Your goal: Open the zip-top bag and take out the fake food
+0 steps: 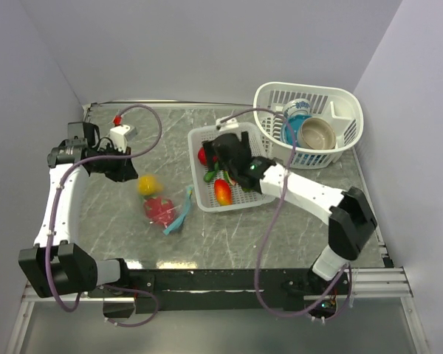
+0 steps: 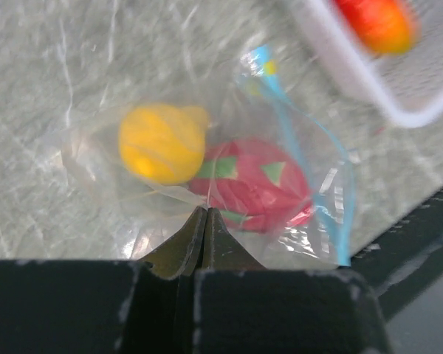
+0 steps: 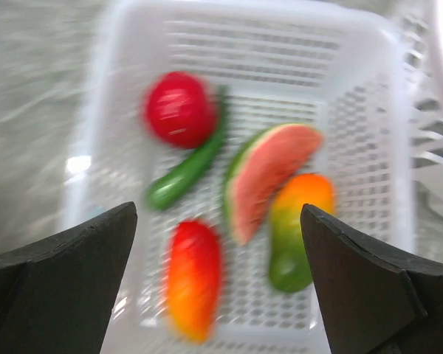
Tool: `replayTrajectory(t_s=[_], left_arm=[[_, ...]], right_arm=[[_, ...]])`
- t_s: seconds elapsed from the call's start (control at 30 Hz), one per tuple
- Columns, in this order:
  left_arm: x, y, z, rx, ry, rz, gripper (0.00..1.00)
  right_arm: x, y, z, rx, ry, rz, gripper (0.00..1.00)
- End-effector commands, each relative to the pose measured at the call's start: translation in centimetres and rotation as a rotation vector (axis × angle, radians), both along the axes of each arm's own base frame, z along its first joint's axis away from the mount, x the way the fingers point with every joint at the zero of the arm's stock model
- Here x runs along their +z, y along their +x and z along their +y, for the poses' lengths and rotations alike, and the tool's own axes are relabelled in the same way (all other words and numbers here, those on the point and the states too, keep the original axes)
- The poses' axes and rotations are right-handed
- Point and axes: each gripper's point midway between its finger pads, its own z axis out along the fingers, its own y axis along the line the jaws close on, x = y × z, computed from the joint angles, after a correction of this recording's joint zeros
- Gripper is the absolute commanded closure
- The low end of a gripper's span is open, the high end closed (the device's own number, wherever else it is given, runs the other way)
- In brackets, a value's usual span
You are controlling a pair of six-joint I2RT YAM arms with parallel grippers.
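The table (image 1: 280, 228) is grey, like marble. In the top view an oval basket (image 1: 317, 156) stands at its 1 o'clock corner and holds 3 bowls, a white one with a blue pattern, a blue one (image 1: 297, 118) and a tan one (image 1: 317, 133). Only this view shows them.

A rectangular basket (image 1: 229, 205) stands near the middle of the table, touching the oval one on its 2 o'clock side. The right gripper (image 1: 225, 155) hangs over it and hides most of the contents from above. The right wrist view shows the basket (image 3: 369, 140) from above, with 5 toys in it:
- a red tomato (image 3: 179, 109) at 11 o'clock;
- a green cucumber (image 3: 188, 173) beside the tomato;
- a watermelon slice (image 3: 266, 173) in the middle;
- an orange-green mango (image 3: 295, 228) at 5 o'clock;
- a red-orange fruit (image 3: 192, 276) at 7 o'clock.

Here the right gripper (image 3: 218, 210) has its jaws spread wide and holds nothing.

The bag (image 1: 166, 210) is at 8 o'clock from the rectangular basket. The left wrist view shows it closer (image 2: 332, 192). The blue zip strip (image 2: 292, 140) curves along its 3 o'clock side, and a yellow fruit (image 2: 162, 144) and a pink dragon fruit (image 2: 255, 184) are inside, touching each other.

The left gripper (image 2: 207, 214) has its jaws pressed together at the bag's 6 o'clock edge. I cannot tell if plastic is caught between them.
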Motion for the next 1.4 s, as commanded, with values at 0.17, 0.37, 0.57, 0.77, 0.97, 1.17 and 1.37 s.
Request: replayTrajectory(t_s=[0.17,0.37,0.57,0.77,0.97,1.17,1.37], left_arm=[[-10.5,0.3,4.3,0.075,0.236,0.116,0.99],[-11.9,0.4,4.6,0.079,0.252,0.130,0.99],[-12.1,0.6,4.5,0.076,0.243,0.135,0.99],[-11.9,0.8,4.5,0.073,0.240,0.133,0.99],[-11.6,0.9,4.4,0.070,0.234,0.133,0.99],[-12.0,0.8,4.2,0.063,0.228,0.145,0.99],[-12.3,0.5,4.1,0.059,0.225,0.155,0.99]], right_arm=[[1.5,-12.6,8.6,0.320,0.103,-0.025,0.09],[-1.0,-16.5,11.0,0.413,0.134,0.013,0.23],[-4.5,-17.1,12.2,0.439,0.098,0.067,0.27],[-7.5,-17.0,13.9,0.475,0.053,0.086,0.30],[-9.0,-16.8,15.6,0.499,0.061,0.085,0.32],[-9.8,-16.4,17.7,0.528,0.063,0.079,0.31],[-10.8,-16.7,20.6,0.600,0.077,0.090,0.23]])
